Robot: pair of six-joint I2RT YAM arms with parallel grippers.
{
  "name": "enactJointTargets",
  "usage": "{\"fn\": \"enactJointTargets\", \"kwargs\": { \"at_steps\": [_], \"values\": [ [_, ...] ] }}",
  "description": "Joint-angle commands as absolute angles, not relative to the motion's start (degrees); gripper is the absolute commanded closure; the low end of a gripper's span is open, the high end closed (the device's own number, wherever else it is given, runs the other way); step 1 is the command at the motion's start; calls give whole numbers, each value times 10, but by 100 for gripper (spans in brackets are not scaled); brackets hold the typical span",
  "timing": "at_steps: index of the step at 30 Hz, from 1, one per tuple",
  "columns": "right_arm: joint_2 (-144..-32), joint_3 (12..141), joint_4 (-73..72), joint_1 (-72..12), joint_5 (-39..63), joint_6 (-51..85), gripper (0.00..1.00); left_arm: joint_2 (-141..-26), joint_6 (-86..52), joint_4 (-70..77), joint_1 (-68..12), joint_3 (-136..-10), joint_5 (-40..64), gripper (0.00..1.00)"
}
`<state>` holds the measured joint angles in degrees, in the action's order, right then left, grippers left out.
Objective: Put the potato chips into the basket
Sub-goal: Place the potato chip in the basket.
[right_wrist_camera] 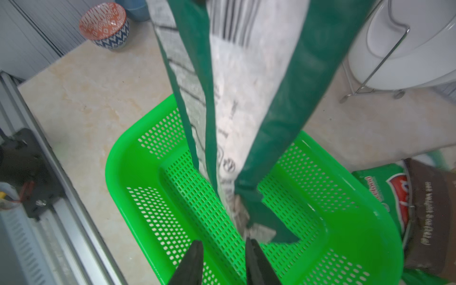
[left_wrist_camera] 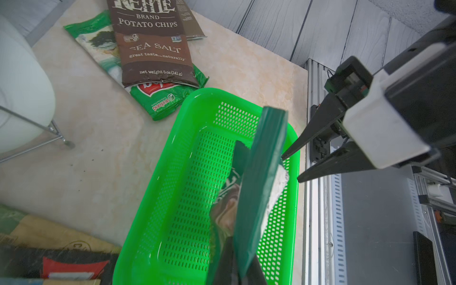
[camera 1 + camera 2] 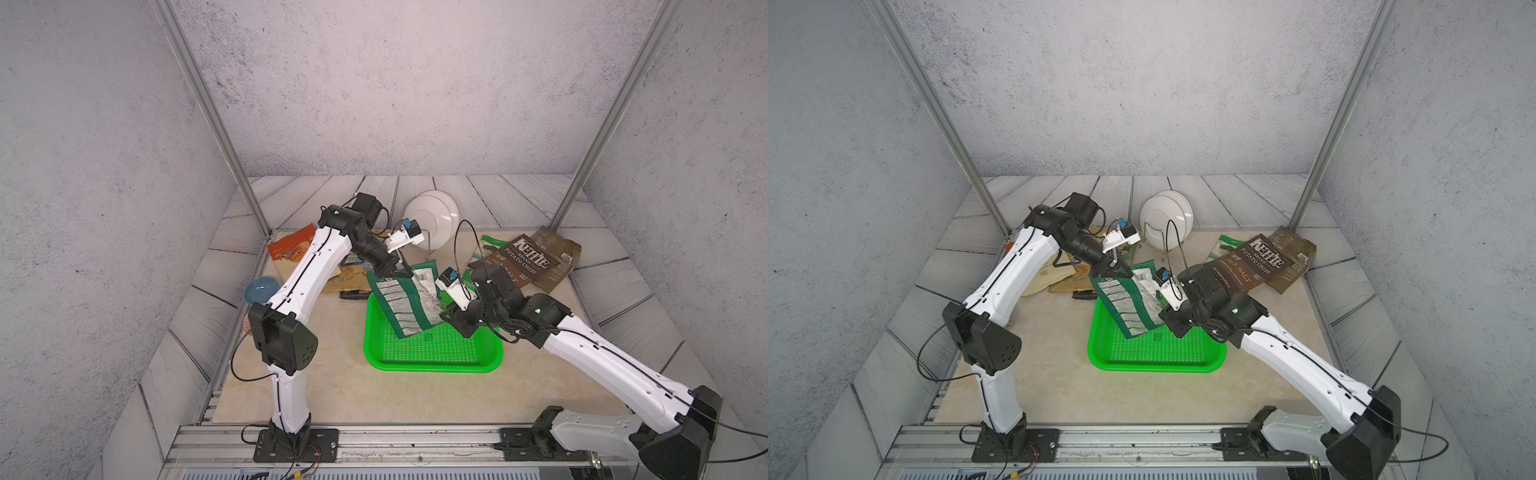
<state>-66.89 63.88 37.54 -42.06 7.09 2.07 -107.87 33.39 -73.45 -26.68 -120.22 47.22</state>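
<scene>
A dark green chips bag [image 3: 405, 299] [image 3: 1129, 301] hangs tilted, its printed back showing and its lower end above the bright-green basket [image 3: 432, 365] [image 3: 1154, 365]. My left gripper [image 3: 405, 272] [image 2: 240, 259] is shut on the bag's upper edge. My right gripper [image 3: 444, 311] [image 1: 223, 243] stands open over the basket [image 1: 116, 158]. The bag's lower corner [image 1: 246, 98] lies just beyond its tips, not between them. Other potato chips lie on the table: a brown Kettle bag [image 3: 523, 259] [image 2: 153, 44] on a green one [image 2: 162, 98], and tan bags [image 3: 349, 278] and an orange one [image 3: 291, 245] at the left.
White plates [image 3: 432, 220] stand in a wire rack behind the basket. A blue bowl [image 3: 262, 289] and a red patterned bowl [image 1: 104, 24] sit at the left. An olive bag [image 3: 557, 257] lies at the right. A metal rail [image 3: 415, 440] runs along the table's front edge.
</scene>
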Motion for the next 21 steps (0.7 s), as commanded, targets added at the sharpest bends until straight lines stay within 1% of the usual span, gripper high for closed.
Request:
{"fn": "enactJointTargets", "kwargs": {
  "at_steps": [1, 5, 10, 13, 15, 17, 19, 21],
  "values": [
    [-629, 603, 346, -421, 53, 72, 56, -1023, 260, -666, -265, -1175, 476, 100],
    [-597, 548, 306, -418, 68, 107, 51, -992, 221, -635, -265, -1154, 469, 100],
    [-558, 490, 265, -409, 74, 133, 46, -978, 215, -647, -265, -1160, 454, 100],
    [-536, 472, 250, -407, 79, 134, 45, -976, 224, -668, -265, -1175, 457, 100],
    [-520, 463, 241, -405, 79, 137, 43, -974, 228, -685, -265, -1186, 467, 100],
    [-502, 453, 231, -399, 78, 147, 36, -972, 229, -698, -265, -1194, 480, 100],
    [-490, 444, 221, -390, 90, 159, 32, -967, 229, -707, -265, -1197, 492, 100],
    [-486, 439, 216, -377, 110, 169, 32, -962, 231, -716, -265, -1200, 505, 100]
  ]
}}
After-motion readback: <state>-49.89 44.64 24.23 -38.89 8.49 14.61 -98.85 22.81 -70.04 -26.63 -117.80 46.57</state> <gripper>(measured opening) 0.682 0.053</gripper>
